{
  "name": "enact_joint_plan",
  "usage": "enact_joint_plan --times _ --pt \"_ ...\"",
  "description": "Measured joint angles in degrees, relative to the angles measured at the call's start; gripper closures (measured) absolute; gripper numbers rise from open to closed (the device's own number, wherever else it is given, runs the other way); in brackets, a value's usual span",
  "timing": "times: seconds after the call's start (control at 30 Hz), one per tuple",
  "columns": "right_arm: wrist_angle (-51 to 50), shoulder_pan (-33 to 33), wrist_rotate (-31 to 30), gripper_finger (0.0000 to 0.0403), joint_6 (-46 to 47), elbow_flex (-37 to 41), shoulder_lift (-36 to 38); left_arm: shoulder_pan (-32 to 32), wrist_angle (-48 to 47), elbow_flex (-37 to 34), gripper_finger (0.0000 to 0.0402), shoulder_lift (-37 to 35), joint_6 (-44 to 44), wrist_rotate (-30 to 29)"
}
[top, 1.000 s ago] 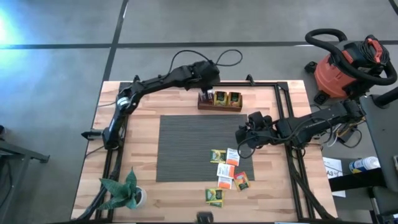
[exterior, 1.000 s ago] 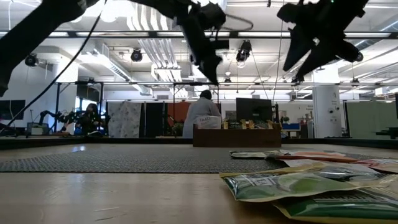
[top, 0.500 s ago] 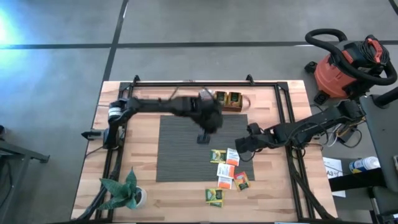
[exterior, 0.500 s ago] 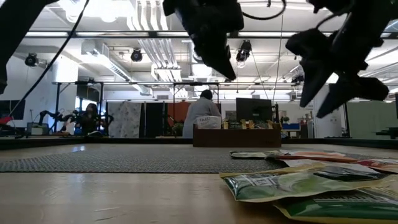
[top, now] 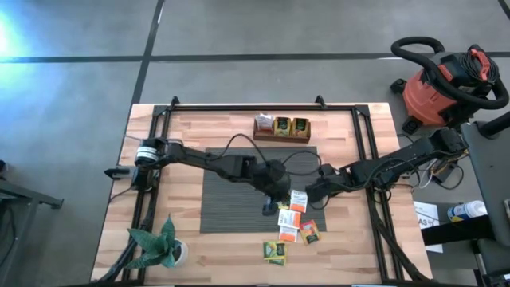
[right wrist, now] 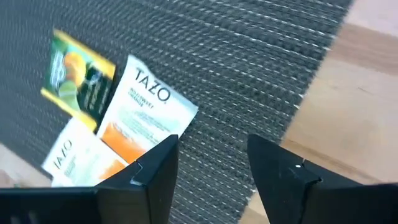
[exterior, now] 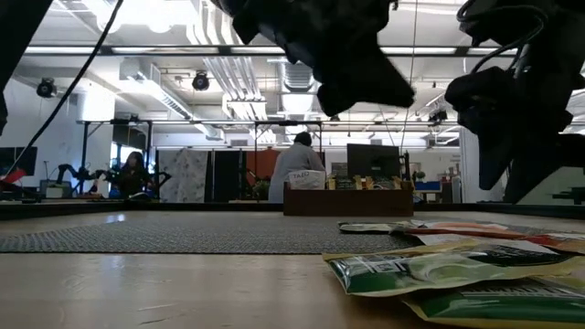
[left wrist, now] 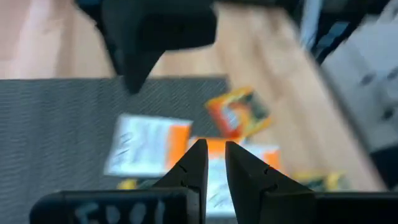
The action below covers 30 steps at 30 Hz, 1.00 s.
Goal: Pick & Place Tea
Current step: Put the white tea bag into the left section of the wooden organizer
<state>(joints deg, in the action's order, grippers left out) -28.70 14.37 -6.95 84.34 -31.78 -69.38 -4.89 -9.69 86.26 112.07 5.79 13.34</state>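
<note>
Your left gripper (top: 269,209) hangs over the lower right part of the grey mat (top: 231,179), right at the upper left edge of the tea packets (top: 292,225), with its jaws nearly pressed together and nothing between them in the left wrist view. Your right gripper (top: 311,191) sits just to the right of it, at the mat's right edge, jaws partly open and empty over a white-and-orange packet (right wrist: 149,109) and a green one (right wrist: 79,76). The two grippers are close together above the same cluster, so each arm crowds the other's reach. The loose packets lie in a small scatter at the lower right of centre in the high view, some on the mat and some on the bare wooden tabletop (top: 351,239). A brown box (top: 281,129) holding a few more packets stands at the upper centre, well apart. A potted plant (top: 158,245) stands at the lower left corner, and a red shop vacuum (top: 442,84) sits on the floor at the upper right.
</note>
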Motion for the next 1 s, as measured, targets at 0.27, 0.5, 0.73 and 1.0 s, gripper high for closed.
enact_joint_plan --times 0.27,0.5,0.73,1.0 --pt "1.1 0.0 0.1 0.0213 -9.8 1.1 -0.1 -2.7 15.4 -3.6 0.0351 5.3 15.3 -1.4" --pt "6.7 0.0 0.0 0.0213 -12.1 4.1 -0.1 -2.9 14.7 0.7 0.0351 13.0 20.4 -6.1" --pt "9.1 0.0 -0.8 0.0213 -13.8 4.7 -0.1 -2.7 11.5 5.6 0.0351 17.1 21.8 -7.0" --pt "13.1 -0.6 -2.2 0.0213 -16.8 6.9 -0.1 -2.8 6.4 6.4 0.0351 18.4 22.7 -7.0"
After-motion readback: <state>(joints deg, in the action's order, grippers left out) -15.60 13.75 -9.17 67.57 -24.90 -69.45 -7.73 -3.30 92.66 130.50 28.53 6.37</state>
